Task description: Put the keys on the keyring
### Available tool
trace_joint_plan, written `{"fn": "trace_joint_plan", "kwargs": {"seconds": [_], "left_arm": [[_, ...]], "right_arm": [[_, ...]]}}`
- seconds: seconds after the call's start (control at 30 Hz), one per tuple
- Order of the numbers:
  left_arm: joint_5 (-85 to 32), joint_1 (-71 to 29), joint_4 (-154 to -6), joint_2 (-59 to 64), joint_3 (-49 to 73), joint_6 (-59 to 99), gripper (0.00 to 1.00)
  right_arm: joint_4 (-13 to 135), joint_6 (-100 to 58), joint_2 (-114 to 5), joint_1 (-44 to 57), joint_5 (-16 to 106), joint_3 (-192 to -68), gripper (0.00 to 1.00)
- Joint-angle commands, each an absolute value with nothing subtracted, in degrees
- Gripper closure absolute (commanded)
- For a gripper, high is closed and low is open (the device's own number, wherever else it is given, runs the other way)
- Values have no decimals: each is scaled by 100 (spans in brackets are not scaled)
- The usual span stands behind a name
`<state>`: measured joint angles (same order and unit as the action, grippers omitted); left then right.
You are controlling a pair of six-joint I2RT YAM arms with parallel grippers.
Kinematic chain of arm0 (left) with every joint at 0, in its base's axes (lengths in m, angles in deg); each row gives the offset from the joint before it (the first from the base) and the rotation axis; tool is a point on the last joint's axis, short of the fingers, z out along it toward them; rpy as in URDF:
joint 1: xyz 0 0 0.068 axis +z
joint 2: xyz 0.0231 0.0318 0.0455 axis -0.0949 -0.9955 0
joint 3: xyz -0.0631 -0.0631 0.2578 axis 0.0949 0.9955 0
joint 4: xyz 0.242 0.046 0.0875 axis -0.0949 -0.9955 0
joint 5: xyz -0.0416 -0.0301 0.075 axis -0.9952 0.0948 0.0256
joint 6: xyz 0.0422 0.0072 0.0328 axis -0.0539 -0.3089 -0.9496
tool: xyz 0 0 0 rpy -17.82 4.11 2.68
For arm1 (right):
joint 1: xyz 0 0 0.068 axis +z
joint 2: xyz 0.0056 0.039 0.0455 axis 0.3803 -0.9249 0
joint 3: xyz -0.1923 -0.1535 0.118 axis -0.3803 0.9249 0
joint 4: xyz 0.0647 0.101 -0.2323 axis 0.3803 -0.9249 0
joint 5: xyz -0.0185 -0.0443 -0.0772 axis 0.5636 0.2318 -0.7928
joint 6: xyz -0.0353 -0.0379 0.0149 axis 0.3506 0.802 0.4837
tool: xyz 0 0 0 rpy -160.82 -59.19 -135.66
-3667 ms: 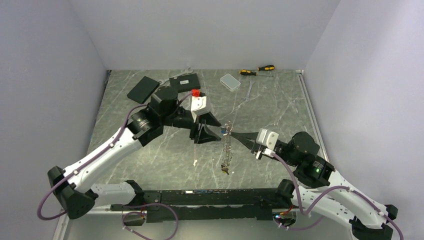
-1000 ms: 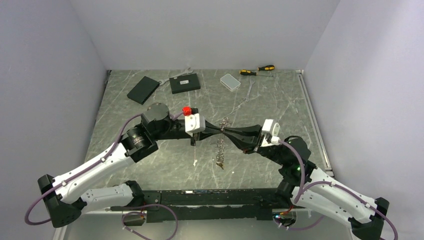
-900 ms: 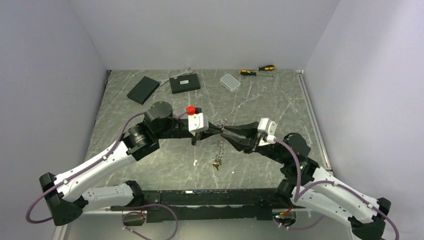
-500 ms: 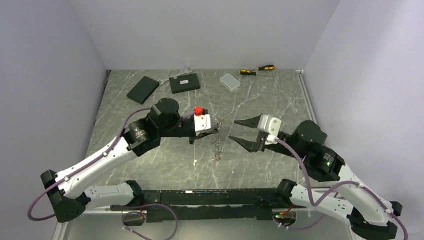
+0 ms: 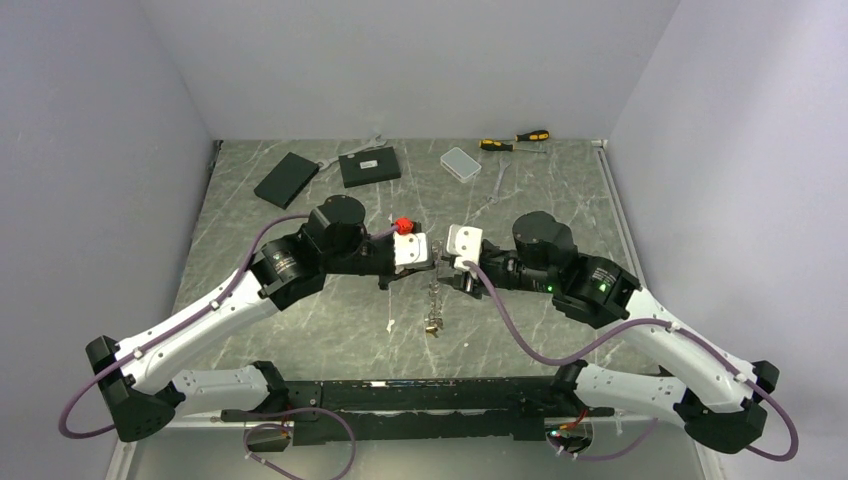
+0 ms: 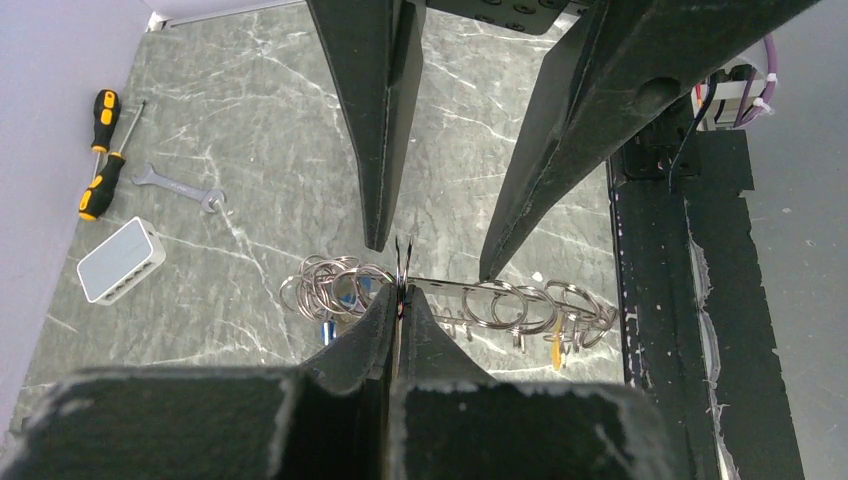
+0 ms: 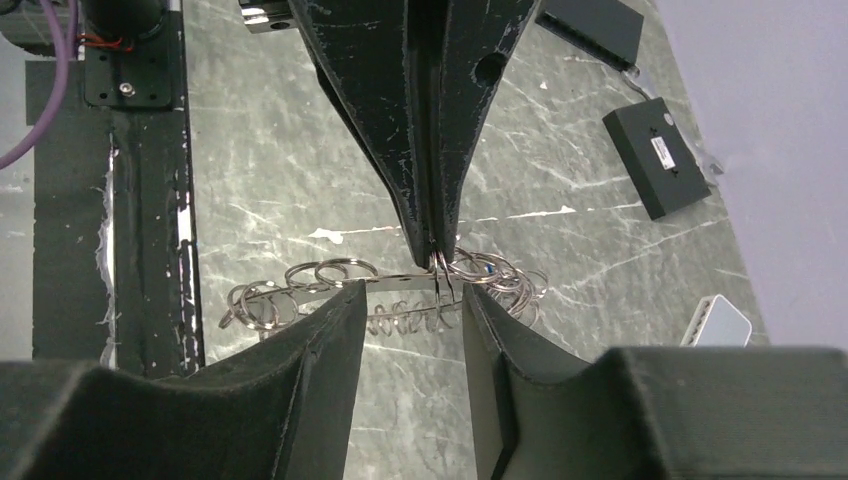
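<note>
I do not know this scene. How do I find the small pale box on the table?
Start from the grey marbled table and go to its far edge. There, between the two yellow-handled screwdrivers on the right and a flat black box on the left, lies the small box. It alone is pale and opaque, with rounded corners.

Left tool (image 6: 400, 298) has its dark fingers pinched tight on the thin grey metal keyring (image 6: 500, 300), a jagged string of silvery loops stretched sideways above the grey marbled tabletop (image 6: 270, 90). Right tool (image 6: 430, 260) faces it, fingers spread either side of the pinch. A blue-tagged key (image 6: 328, 330) and a yellow-orange-tagged key (image 6: 556, 352) dangle off it. Two yellow-handled screwdrivers (image 6: 103, 108), a silver wrench (image 6: 180, 188) and a small opaque white box (image 6: 120, 262) sit near the wall-side edge.
</note>
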<state>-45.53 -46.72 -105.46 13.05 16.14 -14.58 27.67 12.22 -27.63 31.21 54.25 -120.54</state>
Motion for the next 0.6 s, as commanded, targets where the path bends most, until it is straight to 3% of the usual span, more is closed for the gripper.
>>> {"fn": "trace_joint_plan", "kwargs": {"seconds": [0.0,0.57], "left_arm": [[-4661,-4675,-10326,1436,1405,-1555,100],[-4739,-4668,-10360,1340,1336,-1582,100]], "right_arm": [[2805,1473,-2738,3135,5443,-12385,59],[2798,1596,-2966,3135,5291,-12428,79]]}}
